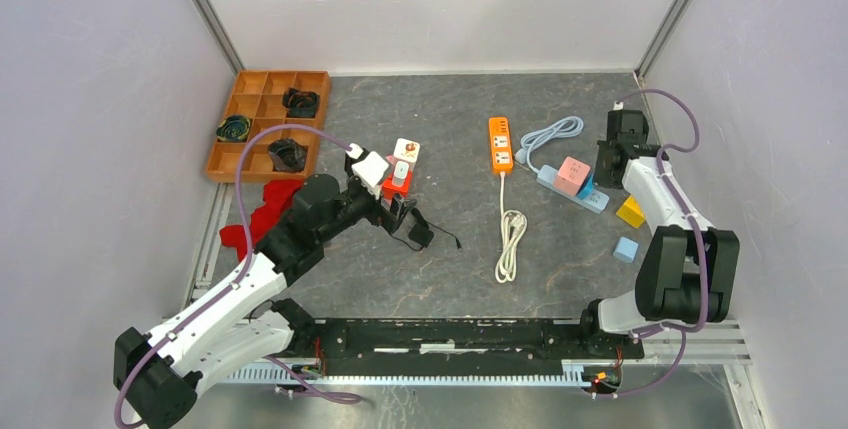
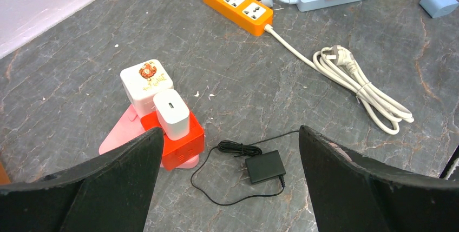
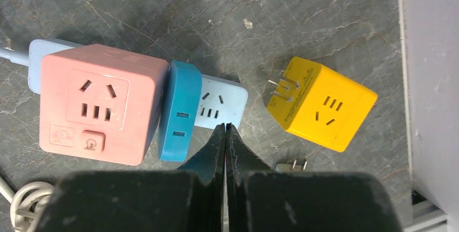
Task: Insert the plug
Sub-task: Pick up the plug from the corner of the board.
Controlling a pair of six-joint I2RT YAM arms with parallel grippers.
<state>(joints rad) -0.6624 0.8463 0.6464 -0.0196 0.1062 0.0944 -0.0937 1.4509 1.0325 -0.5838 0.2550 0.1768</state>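
Left hand hangs released, fingers wide, over the black plug, which lies loose on the counter just right of a red socket cube. Beyond lies an orange strip. Right hand is clenched, empty, above a pale blue strip.

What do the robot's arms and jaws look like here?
Both the left arm and right arm have white links between bulky black joint housings. A mauve cable runs loosely along each arm to the wrist. The jaws are matte black, broad at the base and tapering to thin tips.
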